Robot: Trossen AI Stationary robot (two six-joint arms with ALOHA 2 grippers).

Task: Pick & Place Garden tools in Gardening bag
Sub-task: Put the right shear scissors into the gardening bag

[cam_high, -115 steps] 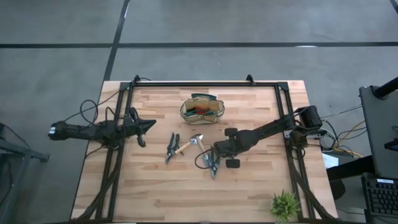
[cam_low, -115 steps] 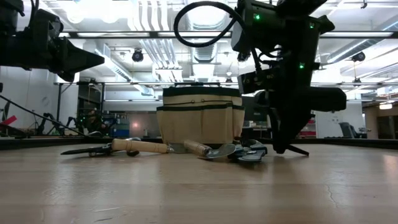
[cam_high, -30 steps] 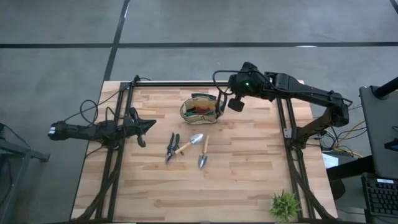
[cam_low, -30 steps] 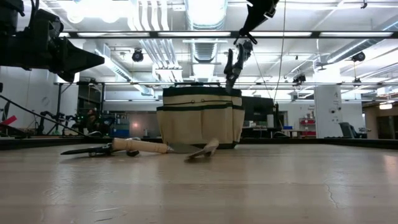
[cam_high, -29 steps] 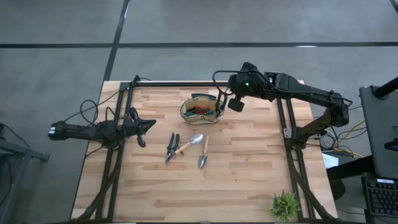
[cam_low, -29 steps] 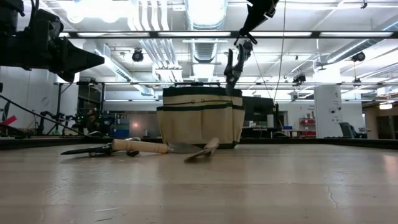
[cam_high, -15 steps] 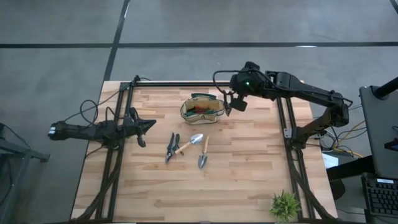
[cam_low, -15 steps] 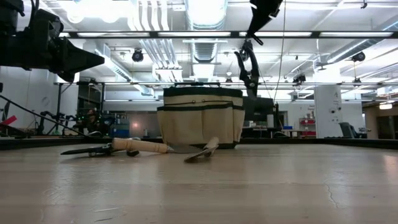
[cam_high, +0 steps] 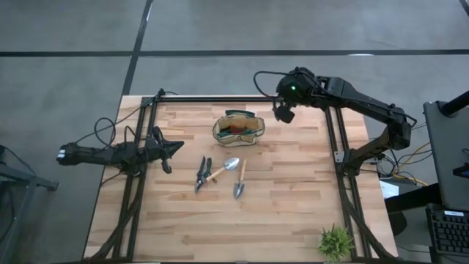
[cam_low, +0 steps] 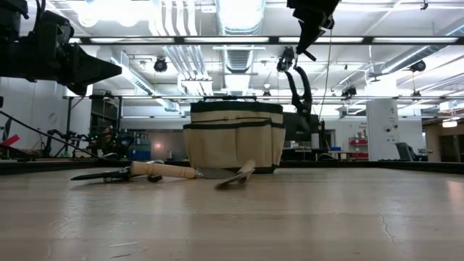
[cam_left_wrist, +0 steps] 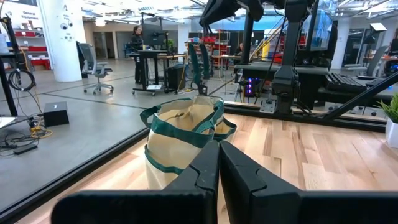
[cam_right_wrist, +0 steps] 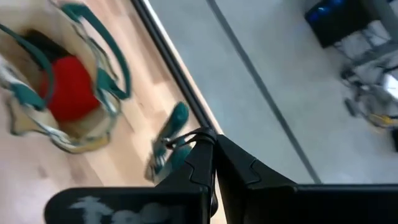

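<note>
The gardening bag (cam_high: 238, 129) stands at the table's far middle, with a red item (cam_right_wrist: 71, 87) inside. My right gripper (cam_high: 283, 111) hangs high to the right of the bag, shut on pruning shears (cam_low: 296, 83) with dark green handles. The other pruning shears (cam_high: 203, 173) and two wooden-handled trowels (cam_high: 223, 169) (cam_high: 240, 181) lie flat on the table in front of the bag. My left gripper (cam_high: 176, 147) is shut and empty at the table's left, pointing at the bag (cam_left_wrist: 186, 134). My right gripper pinches the shears at their upper end (cam_right_wrist: 186, 142) between its two fingers, coming from above. The exact part is hidden by the fingers. The shears hang tilted below the fingers (cam_low: 290, 56), lifted clear, to the right of the bag's rim.
A small green plant (cam_high: 335, 240) stands at the table's near right corner. Black frame rails run along the table's left, right and far sides (cam_high: 242, 99). Bare wood lies in front of the tools.
My right gripper has moved from over the bag's right rim toward the table's right and far edges, still shut on the shears. The shears have swung with it and now hang beside the bag instead of over it.
</note>
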